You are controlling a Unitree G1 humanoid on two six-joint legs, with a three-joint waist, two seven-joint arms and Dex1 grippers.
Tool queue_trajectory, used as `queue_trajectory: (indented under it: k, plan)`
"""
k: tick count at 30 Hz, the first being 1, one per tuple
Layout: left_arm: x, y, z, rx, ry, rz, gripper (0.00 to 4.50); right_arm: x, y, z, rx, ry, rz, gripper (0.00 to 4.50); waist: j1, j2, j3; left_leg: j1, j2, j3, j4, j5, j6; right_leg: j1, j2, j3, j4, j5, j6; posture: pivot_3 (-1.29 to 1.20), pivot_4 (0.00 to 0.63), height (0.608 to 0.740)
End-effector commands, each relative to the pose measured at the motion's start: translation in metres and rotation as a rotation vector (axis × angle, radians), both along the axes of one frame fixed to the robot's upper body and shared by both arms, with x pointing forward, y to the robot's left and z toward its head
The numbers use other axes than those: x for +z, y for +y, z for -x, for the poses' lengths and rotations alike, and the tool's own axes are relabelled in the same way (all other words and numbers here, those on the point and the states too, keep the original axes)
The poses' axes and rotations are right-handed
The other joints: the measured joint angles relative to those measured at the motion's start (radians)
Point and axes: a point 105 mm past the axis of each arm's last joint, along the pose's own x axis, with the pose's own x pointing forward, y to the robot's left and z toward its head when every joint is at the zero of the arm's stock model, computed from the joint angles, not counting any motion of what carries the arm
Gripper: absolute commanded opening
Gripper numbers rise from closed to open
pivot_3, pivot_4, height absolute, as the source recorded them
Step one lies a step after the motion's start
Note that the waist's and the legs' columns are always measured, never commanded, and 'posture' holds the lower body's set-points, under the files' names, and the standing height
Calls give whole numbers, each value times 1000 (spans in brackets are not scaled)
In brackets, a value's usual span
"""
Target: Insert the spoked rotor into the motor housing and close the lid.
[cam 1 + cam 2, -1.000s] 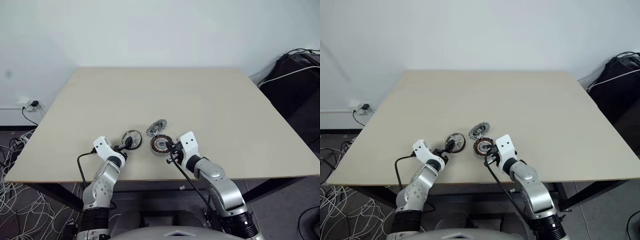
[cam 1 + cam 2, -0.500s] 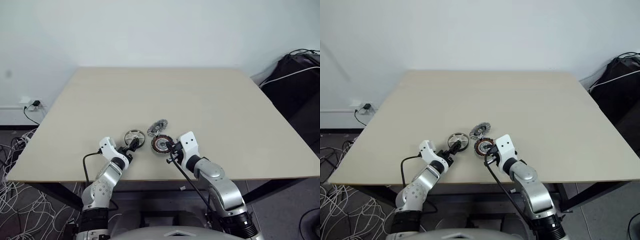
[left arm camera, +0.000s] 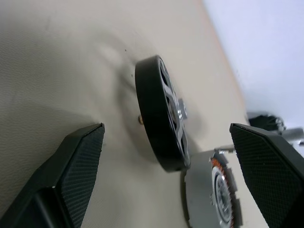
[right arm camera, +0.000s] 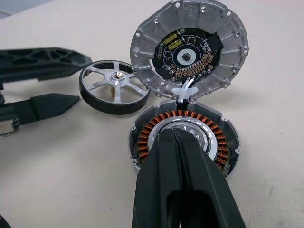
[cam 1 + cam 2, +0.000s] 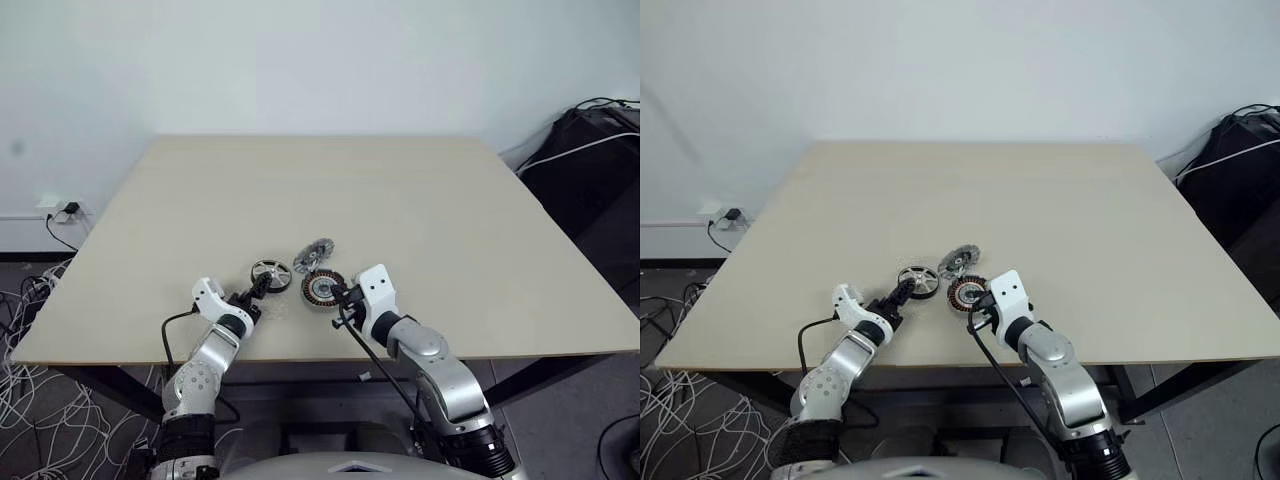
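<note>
Right wrist view first for you: the motor housing (image 4: pixel 184 142) sits directly ahead of your right claw (image 4: pixel 179 142), whose two black fingers are pressed together with their tips over the housing's grey centre, gripping nothing that you can make out. Inside the cup you've got the orange-copper winding ring running round a silver bearing seat, and no wheel in it yet. Just beyond the housing, and touching its far edge, the lid (image 4: pixel 190 50) lies tilted with its inner face up, a small dark circuit board at the middle and short wires running down to the housing.

Over to your left claw (image 5: pixel 262 288): its fingers are spread as wide as they go, one on each side of the spoked rotor (image 5: pixel 270 271), which lies flat on the worktop (image 5: pixel 330 190) between them. From the left wrist view neither fingertip (image 3: pixel 80 156) is touching the dark rim, so nothing is held there. The rotor is just beside the housing, on the left claw's side of it.

The worktop is a pale beige board. Behind it stands a plain white wall; white cables (image 5: pixel 35 300) trail on the floor at the robot's left, and a black bag (image 5: pixel 590 150) sits at its right.
</note>
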Motion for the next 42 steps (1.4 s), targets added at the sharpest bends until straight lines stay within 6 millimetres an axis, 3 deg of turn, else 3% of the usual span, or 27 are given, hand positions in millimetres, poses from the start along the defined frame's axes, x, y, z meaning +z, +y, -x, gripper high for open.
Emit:
queue_trajectory:
  k: [1,7,20,28,32,37,42]
  plan:
    - [6,-44,-9,-17,6,161,4500,14,4,-2,8,-49,-22,20,1,1,-1,0,0,0,0,0,0,0,0,0,0,0,0,0,0,740]
    - [8,-50,-11,-40,3,197,4500,13,3,-1,0,-47,-23,20,3,1,-1,0,0,0,1,1,1,1,0,0,0,1,2,0,0,740]
    - [19,-58,-13,-82,-56,259,417,14,6,-1,7,-49,-28,0,0,-1,0,-2,-1,0,0,1,1,-1,0,0,-1,1,1,0,0,740]
    - [26,-59,-15,-82,-94,285,415,14,4,-2,4,-50,-27,0,-2,-2,1,-2,-1,0,0,1,1,-1,0,0,-2,1,1,0,0,740]
    - [43,-41,-16,3,-200,336,415,13,3,-2,-2,-48,-26,0,-3,-2,1,-2,0,0,0,1,1,-2,0,1,-1,1,1,0,0,740]
    - [68,-16,-3,82,-363,426,415,12,3,-1,-5,-44,-28,0,-6,-2,1,-3,0,0,-1,1,1,-2,-5,1,-2,1,0,0,0,740]
    - [92,-23,13,-24,-495,470,415,10,2,0,-4,-36,-30,0,-4,-2,1,-3,-1,0,-1,0,1,-3,-6,0,-2,0,0,0,0,740]
